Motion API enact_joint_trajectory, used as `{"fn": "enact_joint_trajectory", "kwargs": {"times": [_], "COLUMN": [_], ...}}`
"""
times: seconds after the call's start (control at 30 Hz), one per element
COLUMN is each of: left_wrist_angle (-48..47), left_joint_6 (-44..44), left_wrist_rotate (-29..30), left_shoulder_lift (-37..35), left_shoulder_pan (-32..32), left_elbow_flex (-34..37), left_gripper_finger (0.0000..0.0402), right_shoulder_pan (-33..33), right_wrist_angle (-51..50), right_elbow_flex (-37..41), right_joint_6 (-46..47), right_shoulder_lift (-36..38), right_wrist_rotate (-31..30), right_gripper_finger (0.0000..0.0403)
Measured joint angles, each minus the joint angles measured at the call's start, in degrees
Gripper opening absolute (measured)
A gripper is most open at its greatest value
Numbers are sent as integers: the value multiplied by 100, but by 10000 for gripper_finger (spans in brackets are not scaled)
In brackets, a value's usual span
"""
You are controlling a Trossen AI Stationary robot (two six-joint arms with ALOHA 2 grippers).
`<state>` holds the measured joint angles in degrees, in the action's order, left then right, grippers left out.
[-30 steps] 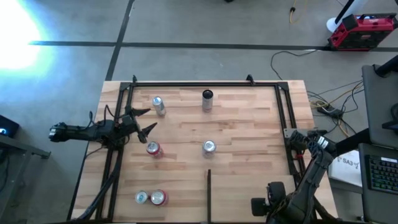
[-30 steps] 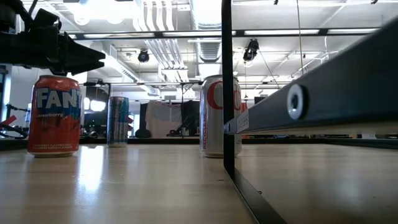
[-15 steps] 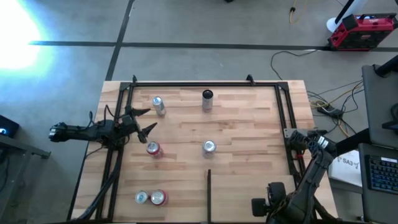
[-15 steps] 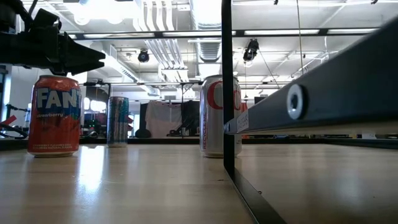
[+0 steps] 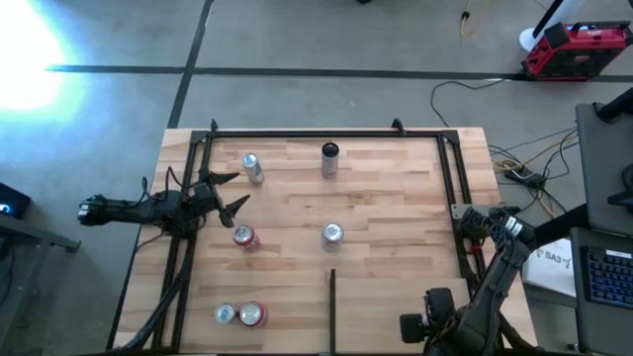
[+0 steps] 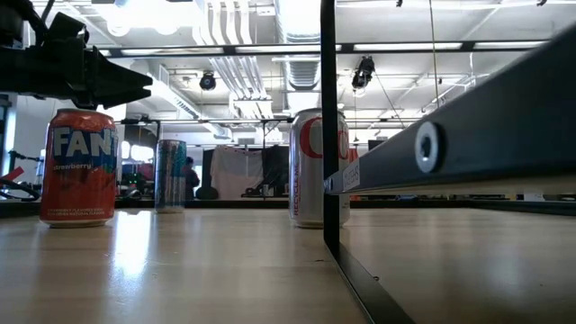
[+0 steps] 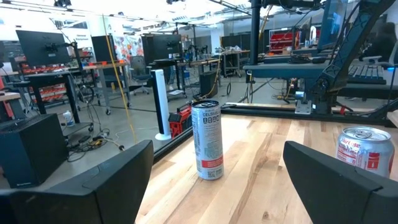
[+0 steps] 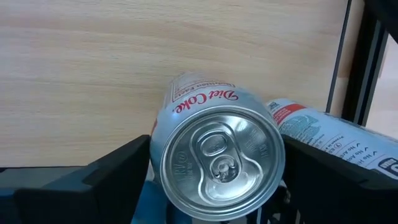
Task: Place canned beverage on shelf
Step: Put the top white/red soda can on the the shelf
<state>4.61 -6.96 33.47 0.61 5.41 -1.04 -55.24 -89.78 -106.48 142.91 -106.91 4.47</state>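
Observation:
The shelf (image 5: 396, 198) is a light wooden board in a black tube frame, with a thin dark divider strip (image 5: 332, 307) near its front. Several cans stand upright on it: a Celsius can (image 7: 207, 140), a red Fanta can (image 6: 78, 166), a Coke can (image 6: 310, 168), a dark can (image 5: 329, 158) and a pair at the near left (image 5: 239, 314). My left gripper (image 5: 235, 190) hovers open and level at the left side, facing the Celsius can. My right gripper (image 5: 436, 324) points down at the shelf's right edge, shut on a Diet Coke can (image 8: 217, 158). My right gripper pinches the Diet Coke can by its round side wall, just below the top rim (image 8: 157, 163), with one finger (image 8: 118, 171) on each side. The fingers come from above and point down. The can stands upright with its lid toward the wrist. Its bottom is hidden by the can itself.
A white can with a red label (image 8: 323, 134) stands upright beside the held can. The frame's right tube (image 8: 348, 56) runs close by. Cables, a red case (image 5: 574, 49) and a keyboard (image 5: 603, 277) lie off the shelf to the right.

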Motion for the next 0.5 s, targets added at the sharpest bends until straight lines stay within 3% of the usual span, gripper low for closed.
{"fn": "enact_joint_trajectory", "kwargs": {"times": [0.27, 0.5], "left_wrist_angle": [1, 1], "left_joint_6": [0, 0], "left_wrist_rotate": [1, 1], "left_shoulder_lift": [-1, 1], "left_shoulder_pan": [-2, -2], "left_elbow_flex": [0, 0], "left_gripper_finger": [343, 343], "right_shoulder_pan": [0, 2], "right_wrist_angle": [48, 98], "right_elbow_flex": [0, 0], "right_joint_6": [57, 688], "right_shoulder_lift": [2, 2], "right_wrist_rotate": [2, 152], "right_gripper_finger": [277, 276]}}
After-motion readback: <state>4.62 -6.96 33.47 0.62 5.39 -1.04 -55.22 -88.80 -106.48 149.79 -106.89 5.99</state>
